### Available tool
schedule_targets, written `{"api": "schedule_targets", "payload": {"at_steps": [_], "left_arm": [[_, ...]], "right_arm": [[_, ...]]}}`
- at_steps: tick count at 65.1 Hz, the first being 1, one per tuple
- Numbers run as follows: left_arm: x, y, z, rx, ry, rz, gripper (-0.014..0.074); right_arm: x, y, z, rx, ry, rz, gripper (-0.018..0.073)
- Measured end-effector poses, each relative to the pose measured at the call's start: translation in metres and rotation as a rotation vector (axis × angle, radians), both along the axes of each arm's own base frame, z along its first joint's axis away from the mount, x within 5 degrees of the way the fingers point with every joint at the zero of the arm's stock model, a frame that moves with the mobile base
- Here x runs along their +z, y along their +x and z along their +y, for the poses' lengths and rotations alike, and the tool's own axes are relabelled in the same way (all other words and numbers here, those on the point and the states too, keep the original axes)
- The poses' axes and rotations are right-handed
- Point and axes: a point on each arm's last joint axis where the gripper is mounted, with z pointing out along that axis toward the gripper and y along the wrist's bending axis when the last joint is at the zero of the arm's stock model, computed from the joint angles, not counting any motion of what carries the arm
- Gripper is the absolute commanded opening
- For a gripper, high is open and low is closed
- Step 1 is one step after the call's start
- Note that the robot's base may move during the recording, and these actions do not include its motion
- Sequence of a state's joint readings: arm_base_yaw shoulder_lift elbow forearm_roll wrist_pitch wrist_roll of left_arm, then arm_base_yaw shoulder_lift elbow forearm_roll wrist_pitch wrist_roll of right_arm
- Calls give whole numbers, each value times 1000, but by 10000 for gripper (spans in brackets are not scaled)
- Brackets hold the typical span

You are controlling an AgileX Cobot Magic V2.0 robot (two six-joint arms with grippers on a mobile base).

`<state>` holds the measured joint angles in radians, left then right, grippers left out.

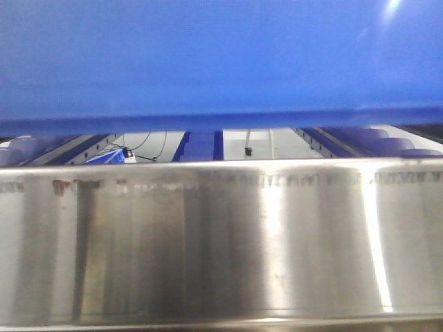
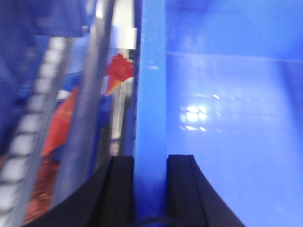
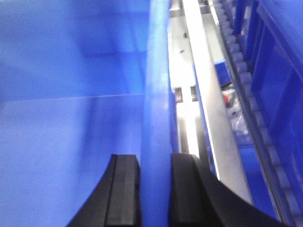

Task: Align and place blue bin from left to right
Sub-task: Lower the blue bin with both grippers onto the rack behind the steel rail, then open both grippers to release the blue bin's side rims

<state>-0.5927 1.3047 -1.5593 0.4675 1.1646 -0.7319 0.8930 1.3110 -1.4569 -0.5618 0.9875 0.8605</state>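
The left gripper (image 2: pixel 150 163) is closed tight on one side wall of the blue bin (image 1: pixel 221 62). In the front view the bin hangs just above a steel panel (image 1: pixel 221 242). The right gripper (image 3: pixel 155 163) likewise pinches the bin's opposite wall.

The bin (image 1: pixel 208 55) is plain medium blue across the front view's upper half; the metal panel (image 1: pixel 221 242) below is streaky silver. The left fingers (image 2: pixel 118 189) and right fingers (image 3: pixel 124 189) are black, at bottom centre.
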Motion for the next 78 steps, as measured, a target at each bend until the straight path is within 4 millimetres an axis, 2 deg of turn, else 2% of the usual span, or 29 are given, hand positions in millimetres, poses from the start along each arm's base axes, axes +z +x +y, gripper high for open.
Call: {"api": "schedule_targets", "payload": {"at_steps": [11, 25, 34, 49, 55, 61, 66, 69, 73, 78], "left_arm": [[-9, 20, 10, -4, -14, 26, -111], [-24, 42, 9, -6, 10, 68, -111], [-36, 52, 4, -9, 30, 102, -111], [-42, 58, 3, -8, 35, 118, -100], [-42, 58, 3, -8, 35, 118, -4], [-42, 58, 3, -9, 36, 118, 163], [-42, 57, 2, -9, 34, 119, 358], [-42, 58, 1, -15, 25, 112, 424], [-41, 59, 0, -21, 11, 99, 528], [-39, 59, -1, -28, 4, 82, 578]], "right_arm": [[-8, 21, 13, -13, -2, 17, -78], [-27, 41, 25, -33, -44, 57, -78], [-36, 48, 28, -42, -65, 76, -78], [-36, 50, 28, -44, -70, 71, -78], [-36, 50, 28, -42, -68, 67, -78], [-36, 50, 28, -39, -71, 66, -69], [-35, 50, 29, -26, -75, 57, -45], [-35, 50, 30, -15, -77, 50, 21], [-36, 50, 31, -11, -68, 60, 211], [-32, 50, 32, 4, -57, 41, 379]]}}
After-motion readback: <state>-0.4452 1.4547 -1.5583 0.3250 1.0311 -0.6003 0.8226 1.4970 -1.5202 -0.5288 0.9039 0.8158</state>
